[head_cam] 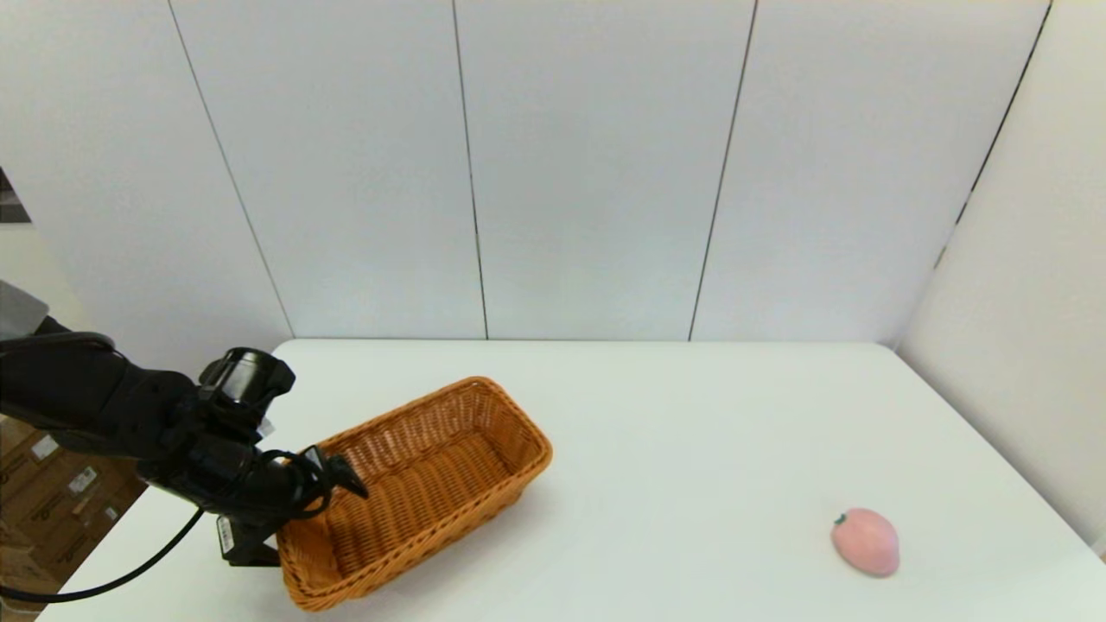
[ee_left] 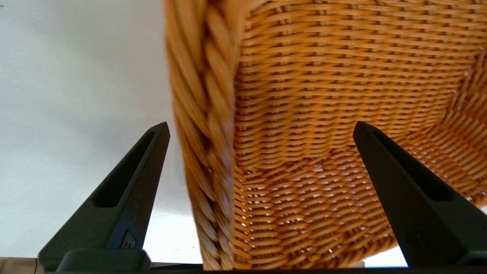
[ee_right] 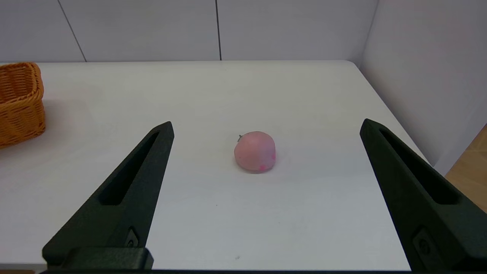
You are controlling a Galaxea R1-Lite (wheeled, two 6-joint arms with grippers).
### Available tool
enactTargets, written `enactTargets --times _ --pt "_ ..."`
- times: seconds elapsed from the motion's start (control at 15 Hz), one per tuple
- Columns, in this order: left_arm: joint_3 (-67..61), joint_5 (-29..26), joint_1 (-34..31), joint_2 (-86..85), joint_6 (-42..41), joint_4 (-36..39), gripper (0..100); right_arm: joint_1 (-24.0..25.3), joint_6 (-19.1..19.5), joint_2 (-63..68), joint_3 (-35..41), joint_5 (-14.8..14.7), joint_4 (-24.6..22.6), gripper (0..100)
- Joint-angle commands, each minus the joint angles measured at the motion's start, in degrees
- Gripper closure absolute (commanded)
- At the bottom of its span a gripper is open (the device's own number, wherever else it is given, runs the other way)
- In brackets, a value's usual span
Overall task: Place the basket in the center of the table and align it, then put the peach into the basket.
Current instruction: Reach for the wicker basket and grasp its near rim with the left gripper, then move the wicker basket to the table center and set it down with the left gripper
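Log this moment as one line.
left claw: open, straddling braided rim of orange-brown woven wicker basket | small pale pink toy peach: on white table, right side | right claw: open, facing peach

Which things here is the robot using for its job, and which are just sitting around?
For the job:
basket, its rim between the open left gripper fingers
peach, on the table at the robot's right
open right gripper, short of the peach

Just there:
cardboard boxes beside the table
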State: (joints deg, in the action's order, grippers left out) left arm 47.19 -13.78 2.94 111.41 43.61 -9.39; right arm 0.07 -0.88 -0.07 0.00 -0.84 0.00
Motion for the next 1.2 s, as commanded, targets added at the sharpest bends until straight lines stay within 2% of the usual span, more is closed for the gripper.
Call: enactTargets --times 0.07,0.87,1.07,1.2 --pt "0.1 0.7 0.9 0.7 0.7 -0.1 100 0.0 0.0 0.0 0.0 0.0 0.0 0" --pt "0.1 0.9 1.2 -0.2 0.4 -0.1 100 0.0 -0.2 0.0 0.0 0.0 0.0 0" --pt "1.3 -2.2 1.3 -6.1 -3.4 0.0 100 0.0 -0.2 0.0 0.0 0.0 0.0 0" --pt "3.6 -3.6 4.7 -7.7 -3.5 0.0 100 0.0 -0.2 0.0 0.0 0.0 0.0 0"
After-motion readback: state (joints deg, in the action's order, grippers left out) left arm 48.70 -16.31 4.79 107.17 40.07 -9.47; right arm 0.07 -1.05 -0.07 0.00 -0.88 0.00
